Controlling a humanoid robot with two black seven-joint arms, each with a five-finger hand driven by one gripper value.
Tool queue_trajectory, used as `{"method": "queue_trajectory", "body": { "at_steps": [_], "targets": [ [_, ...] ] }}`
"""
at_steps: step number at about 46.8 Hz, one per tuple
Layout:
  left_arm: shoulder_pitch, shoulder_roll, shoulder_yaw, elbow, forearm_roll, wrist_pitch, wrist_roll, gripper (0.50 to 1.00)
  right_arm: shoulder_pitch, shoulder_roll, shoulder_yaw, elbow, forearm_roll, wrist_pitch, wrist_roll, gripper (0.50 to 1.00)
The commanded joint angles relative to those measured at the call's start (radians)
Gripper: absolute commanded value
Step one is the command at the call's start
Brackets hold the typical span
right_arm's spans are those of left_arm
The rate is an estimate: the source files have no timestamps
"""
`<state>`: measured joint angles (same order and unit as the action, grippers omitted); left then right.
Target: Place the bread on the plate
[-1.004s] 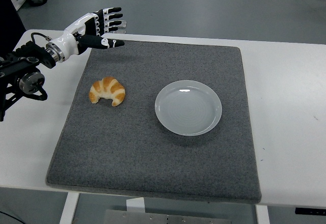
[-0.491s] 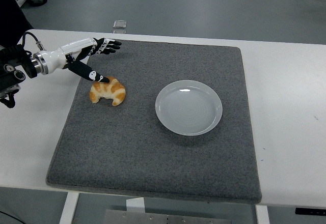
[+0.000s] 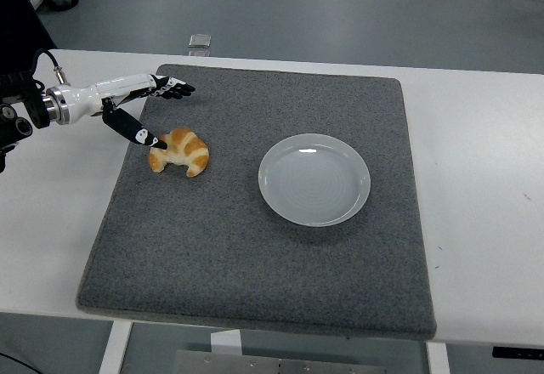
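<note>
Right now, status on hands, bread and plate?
Left hand open, thumb at the croissant, no grasp. Right hand out of view. Croissant on grey mat, left of empty plate. Path clear.

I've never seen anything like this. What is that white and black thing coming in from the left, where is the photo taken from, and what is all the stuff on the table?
That is the robot's left arm, ending in its left hand, which has five fingers like ours. The photo comes from a camera high on the robot itself, looking forward and down, so you see roughly what the robot sees. The right arm is outside the picture.

On the white table lies a grey mat. On the mat sit a croissant, the bread of the task, and to its right an empty white plate.

Nothing is held yet. The hand's fingers are held out together over the mat behind the croissant, with the thumb tip right at the crust, so it seems about to grasp it.
</note>
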<state>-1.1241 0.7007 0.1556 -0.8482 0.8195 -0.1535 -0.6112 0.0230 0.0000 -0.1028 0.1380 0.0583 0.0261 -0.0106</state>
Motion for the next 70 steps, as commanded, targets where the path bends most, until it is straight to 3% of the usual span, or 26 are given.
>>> {"method": "queue_trajectory", "body": {
  "at_steps": [1,22,39,54,70],
  "targets": [
    [-0.006,-0.009,0.004,0.008,0.041,0.006,0.000,0.973,0.000,0.000,0.000,0.000,0.000,0.000,0.000,0.952],
    [-0.016,-0.061,0.012,0.006,0.079,0.005,0.000,0.971,0.000,0.000,0.000,0.000,0.000,0.000,0.000,0.952],
    [-0.028,-0.063,0.061,0.008,0.125,-0.001,0.000,0.971,0.000,0.000,0.000,0.000,0.000,0.000,0.000,0.952],
    [-0.028,-0.105,0.067,0.057,0.164,0.003,0.000,0.939,0.000,0.000,0.000,0.000,0.000,0.000,0.000,0.952],
    [-0.026,-0.107,0.067,0.064,0.207,0.006,0.000,0.889,0.000,0.000,0.000,0.000,0.000,0.000,0.000,0.952]
  ]
}}
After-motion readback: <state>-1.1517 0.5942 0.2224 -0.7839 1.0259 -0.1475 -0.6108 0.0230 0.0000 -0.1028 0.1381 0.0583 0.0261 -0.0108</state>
